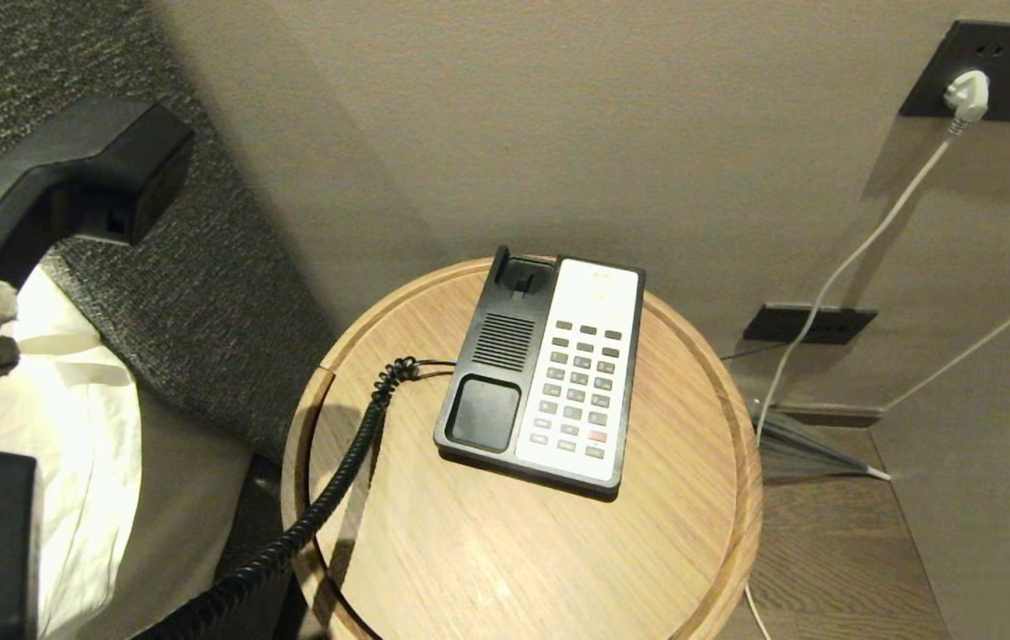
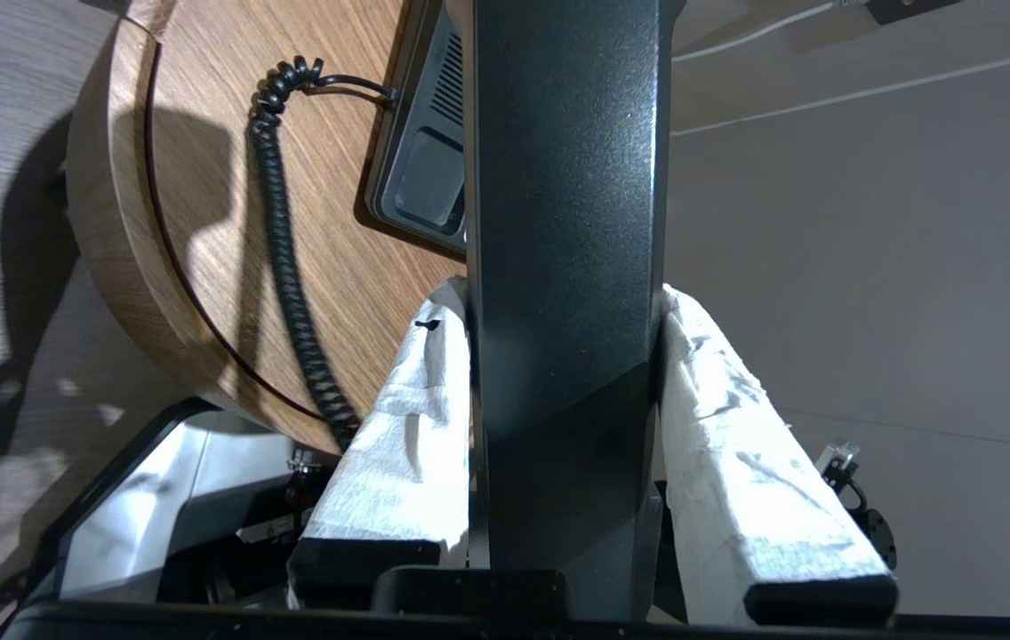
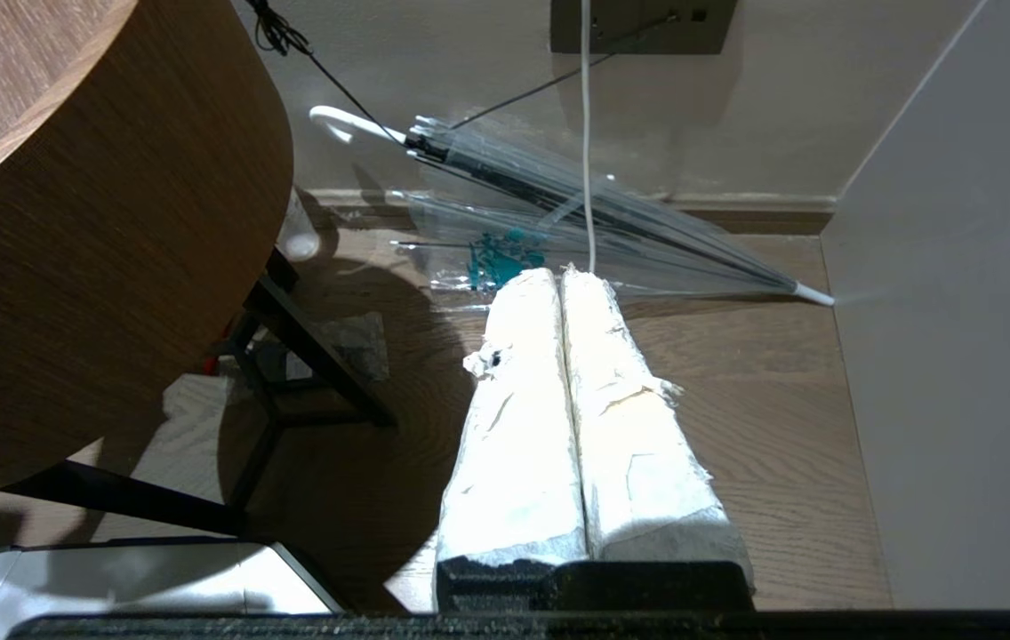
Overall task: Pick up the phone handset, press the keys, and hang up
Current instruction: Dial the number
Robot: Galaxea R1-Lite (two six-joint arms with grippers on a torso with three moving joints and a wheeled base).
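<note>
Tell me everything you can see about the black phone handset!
The phone handset is long, black and looks like slightly shiny plastic, with a thick blocky end. It is off the phone base, lifted up at the left of the head view. The left gripper is shut on its middle, white-wrapped fingers pressing both sides. A black coiled cord trails across the round wooden table to the base.

You see black phone handset (image 1: 69, 178), black coiled cord (image 1: 336, 480). Keys (image 1: 578, 387) dark grey, one red, on white faceplate (image 1: 594, 293). Round table (image 1: 558, 551) light wood grain. Headboard (image 1: 203, 293) speckled grey.
</note>
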